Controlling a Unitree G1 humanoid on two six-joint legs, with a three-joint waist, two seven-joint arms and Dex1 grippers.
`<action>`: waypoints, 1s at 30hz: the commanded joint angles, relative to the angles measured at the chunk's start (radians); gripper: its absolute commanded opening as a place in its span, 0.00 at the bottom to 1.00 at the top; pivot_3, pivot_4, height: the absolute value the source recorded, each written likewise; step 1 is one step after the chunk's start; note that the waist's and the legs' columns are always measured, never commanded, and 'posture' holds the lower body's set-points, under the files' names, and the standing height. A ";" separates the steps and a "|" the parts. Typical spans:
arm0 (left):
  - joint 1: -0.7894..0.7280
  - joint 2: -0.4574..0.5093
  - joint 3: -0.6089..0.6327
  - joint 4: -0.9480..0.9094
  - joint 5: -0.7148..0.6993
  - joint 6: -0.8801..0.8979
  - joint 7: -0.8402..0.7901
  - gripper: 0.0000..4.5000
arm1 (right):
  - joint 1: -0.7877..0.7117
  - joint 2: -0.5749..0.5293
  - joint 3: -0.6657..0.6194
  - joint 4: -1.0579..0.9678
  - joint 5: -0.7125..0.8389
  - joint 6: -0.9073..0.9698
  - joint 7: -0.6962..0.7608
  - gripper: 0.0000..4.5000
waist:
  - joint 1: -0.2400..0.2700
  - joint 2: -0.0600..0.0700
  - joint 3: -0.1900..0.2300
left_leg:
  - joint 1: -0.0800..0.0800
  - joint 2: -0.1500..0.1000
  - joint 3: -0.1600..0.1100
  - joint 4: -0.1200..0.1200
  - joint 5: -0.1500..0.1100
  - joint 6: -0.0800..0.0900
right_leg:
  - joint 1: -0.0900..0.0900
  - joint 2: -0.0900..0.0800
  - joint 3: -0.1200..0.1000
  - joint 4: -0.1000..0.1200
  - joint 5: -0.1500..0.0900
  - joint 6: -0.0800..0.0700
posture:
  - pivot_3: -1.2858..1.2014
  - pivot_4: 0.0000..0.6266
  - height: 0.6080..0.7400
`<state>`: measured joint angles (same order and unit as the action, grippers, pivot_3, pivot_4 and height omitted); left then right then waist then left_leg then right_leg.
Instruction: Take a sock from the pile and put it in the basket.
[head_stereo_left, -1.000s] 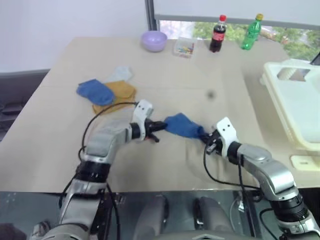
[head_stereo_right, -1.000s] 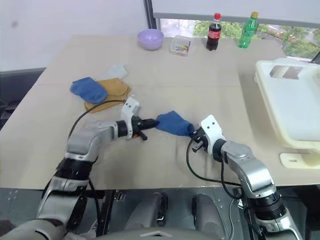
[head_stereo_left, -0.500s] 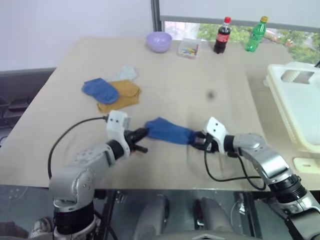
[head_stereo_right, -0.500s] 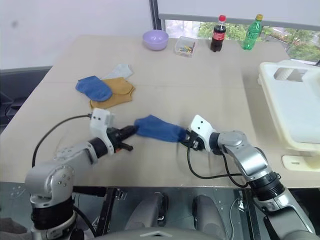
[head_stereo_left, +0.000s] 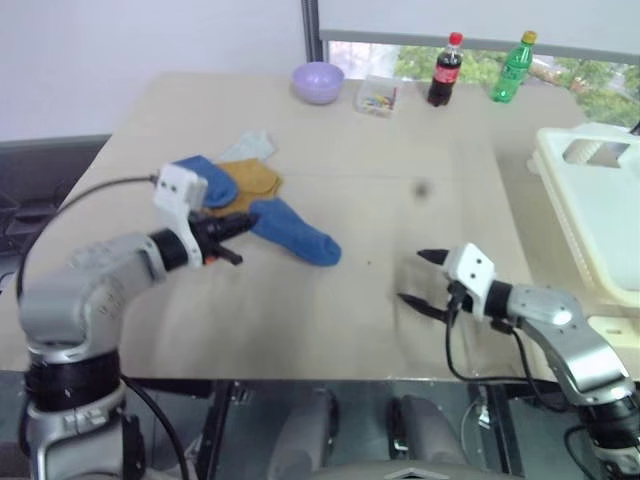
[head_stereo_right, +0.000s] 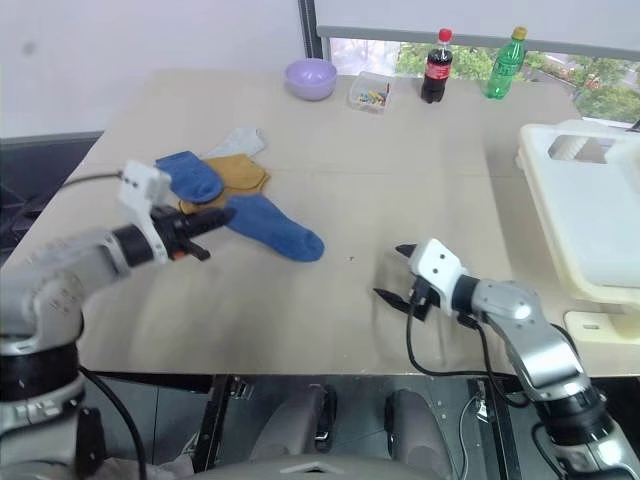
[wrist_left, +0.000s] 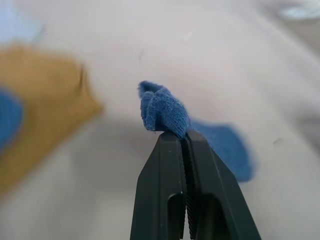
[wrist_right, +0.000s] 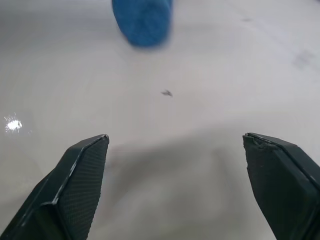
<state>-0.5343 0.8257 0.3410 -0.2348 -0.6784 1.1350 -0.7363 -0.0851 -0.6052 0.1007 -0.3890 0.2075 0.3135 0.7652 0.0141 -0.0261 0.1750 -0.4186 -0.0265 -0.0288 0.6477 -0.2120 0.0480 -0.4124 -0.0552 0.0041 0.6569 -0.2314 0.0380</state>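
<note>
Left gripper (wrist_left: 186, 137) pinching one end of a blue sock (head_stereo_left: 295, 232), rest of it trailing limp across the table (head_stereo_left: 400, 150) right beside the pile (head_stereo_left: 232, 180). Right gripper (head_stereo_left: 418, 278) spread wide, holding nothing, well apart from the sock. Basket (head_stereo_left: 600, 215) way over at the right edge. Looks soft, light, floppy, so probably bound to dangle and swing; bunched cuff or toe seems the best spot to grab.

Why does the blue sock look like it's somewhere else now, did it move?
Yes. The blue sock, pinched in the left gripper, has gone toward the pile, away from the basket. The right gripper let go and stands open.
</note>
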 joint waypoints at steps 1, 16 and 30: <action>-0.220 0.052 -0.064 -0.008 -0.155 0.144 -0.098 0.00 | 0.026 -0.015 -0.094 -0.089 0.032 0.000 -0.029 0.99 | 0.001 -0.001 0.001 | -0.001 0.000 -0.002 0.001 0.000 0.000 | 0.000 0.001 -0.002 -0.001 0.000 0.000 | 0.52 0.24 1.00; -0.252 -0.436 -0.485 0.157 0.090 0.023 0.139 0.58 | 0.070 0.081 -0.122 -0.189 0.102 0.261 -0.210 1.00 | -0.031 0.001 0.001 | 0.001 0.002 0.003 -0.001 0.000 0.000 | -0.002 0.004 0.006 0.004 -0.001 0.001 | 0.52 0.24 1.00; -0.228 -0.446 -0.565 0.576 0.383 -0.518 0.036 0.58 | -0.028 0.189 -0.019 -0.103 0.053 0.501 -0.375 1.00 | 0.026 0.004 0.000 | -0.003 -0.004 0.002 0.003 -0.001 0.002 | -0.002 -0.004 0.003 0.000 0.000 0.001 | 0.52 0.24 1.00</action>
<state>-0.7349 0.3903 -0.2410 0.3182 -0.2991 0.6426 -0.6903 -0.1152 -0.4175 0.1013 -0.4629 0.2663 0.7967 0.4094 0.0399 -0.0225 0.1747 -0.4219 -0.0310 -0.0273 0.6503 -0.2128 0.0503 -0.4139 -0.0592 0.0066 0.6566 -0.2316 0.0393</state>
